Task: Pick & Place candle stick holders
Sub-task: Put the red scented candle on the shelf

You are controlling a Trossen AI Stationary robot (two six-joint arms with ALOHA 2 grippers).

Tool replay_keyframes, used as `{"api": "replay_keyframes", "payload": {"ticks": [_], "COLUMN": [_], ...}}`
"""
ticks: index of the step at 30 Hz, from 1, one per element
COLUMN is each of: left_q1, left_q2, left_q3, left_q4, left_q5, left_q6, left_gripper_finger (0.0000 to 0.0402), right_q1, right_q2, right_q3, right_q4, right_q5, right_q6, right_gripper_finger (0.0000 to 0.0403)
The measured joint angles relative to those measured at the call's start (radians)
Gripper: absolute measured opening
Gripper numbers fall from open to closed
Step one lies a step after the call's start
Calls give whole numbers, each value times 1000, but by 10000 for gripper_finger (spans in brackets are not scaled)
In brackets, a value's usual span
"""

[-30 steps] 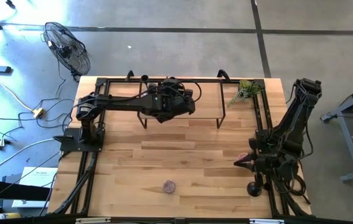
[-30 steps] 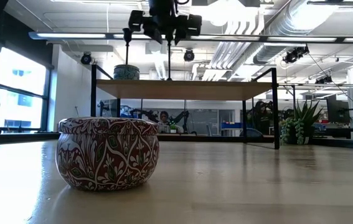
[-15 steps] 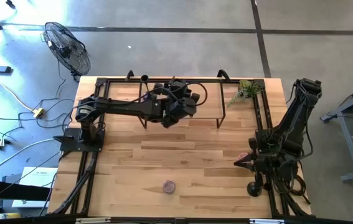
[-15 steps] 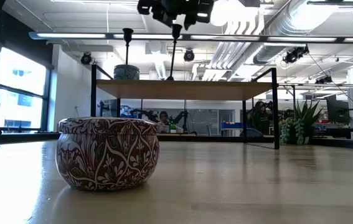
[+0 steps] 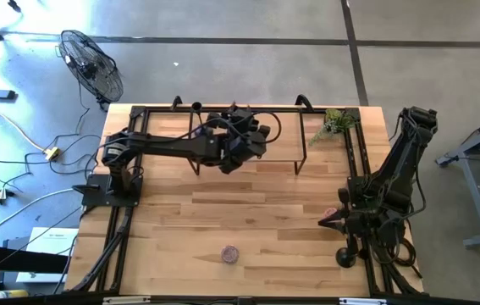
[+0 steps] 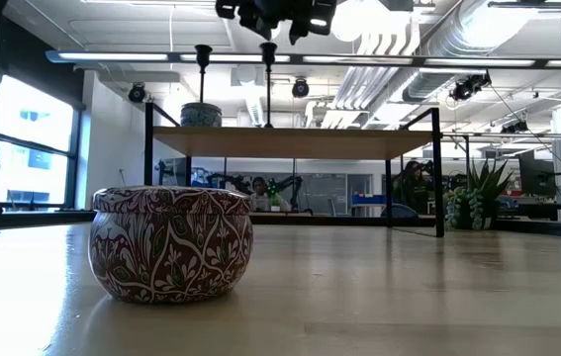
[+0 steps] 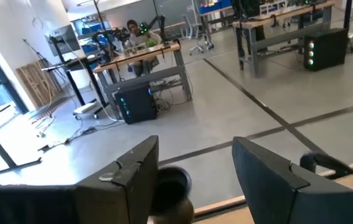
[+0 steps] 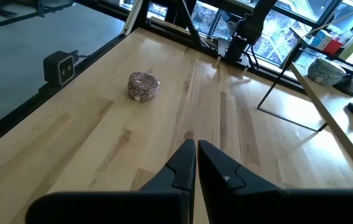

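Observation:
Two black candle stick holders stand by their bases on the raised wooden shelf (image 6: 290,140) at the table's far side: one (image 6: 202,74) at the left behind a bowl (image 6: 201,114), also seen from above (image 5: 195,108), and one (image 6: 268,84) near the middle. My left gripper (image 6: 275,20) hovers open and level just over that middle holder's cup (image 7: 171,183), which shows between the fingers (image 7: 132,174). My right gripper (image 8: 196,146) is shut on nothing, parked at the table's right side (image 5: 328,222). A black round-based shape (image 5: 346,254), like another holder, lies beside the right arm. My left gripper stands above the middle holder's cup (image 7: 171,183), which sits below the fingers. The holder stands upright on the shelf.
A patterned round tin (image 5: 230,253) sits near the table's front edge, large in the low view (image 6: 171,242). A small green plant (image 5: 334,124) is at the far right corner. Black shelf legs (image 6: 437,173) rise from the table. A fan (image 5: 91,66) stands on the floor.
My left gripper has risen from the top of the middle holder and rolled at the wrist, its fingers staying apart. The holder remains standing on the shelf.

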Motion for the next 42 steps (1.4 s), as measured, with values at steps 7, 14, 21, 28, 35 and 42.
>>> {"api": "replay_keyframes", "payload": {"ticks": [7, 14, 21, 28, 35, 42], "left_q1": [-20, -111, -299, -540, -691, -700], "left_q2": [-2, -3, -4, -3, -2, -1], "left_q3": [111, 289, 426, 497, 540, 545], "left_q4": [7, 6, -35, -260, -547, -736], "left_q5": [-4, 14, 250, 263, 512, 757], "left_q6": [137, 358, 652, 587, 217, -53], "left_gripper_finger": [199, 199, 199, 199, 199, 199], "right_q1": [0, 0, 0, 0, -3, -3], "right_q2": [0, 0, 0, 0, 0, 0], "right_q3": [0, 0, 0, 0, 0, 0], "right_q4": [-3, -11, -31, -38, -33, -10], "right_q5": [1, 2, 1, 0, 2, 26], "right_q6": [0, 0, 22, 37, 63, 106], "right_gripper_finger": [12, 12, 12, 12, 12, 12]}}
